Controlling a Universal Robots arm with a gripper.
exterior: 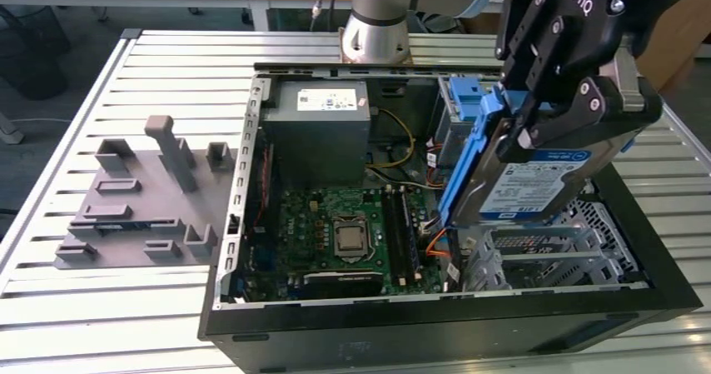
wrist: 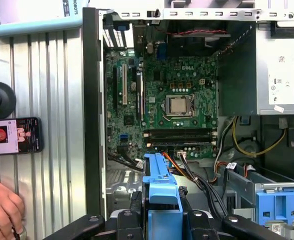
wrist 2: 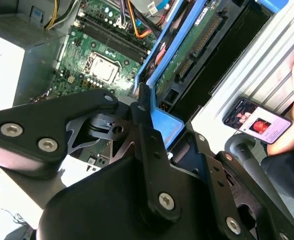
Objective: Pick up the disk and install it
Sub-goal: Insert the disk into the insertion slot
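The tool (exterior: 531, 141) is pinching the disk (exterior: 522, 192), its black fingers clamped on the upper part of the drive and its blue bracket (wrist: 162, 186). The disk hangs on edge, tilted. Its white-and-blue label faces the exterior camera and its lower end hangs above the open computer case (exterior: 444, 324), over the metal drive cage (exterior: 555, 253). Whether it touches the cage cannot be told. In the second wrist view the drive's green circuit side (wrist 2: 197, 45) shows, framed by the blue bracket. The case lies on its side on the slatted metal surface (exterior: 166, 74), reaching nearly to the picture's bottom edge in the exterior view. Inside it are a green motherboard (exterior: 345, 232) and, toward the back edge, a grey power supply (exterior: 322, 132) with a white sticker. A grey moulded fixture (exterior: 139, 207) rests on the surface near its edge at the exterior view's left, well apart from the disk. In the first wrist view a phone (wrist: 14, 135) lies on the surface just outside the case wall, with a person's hand (wrist: 2, 210) near it.
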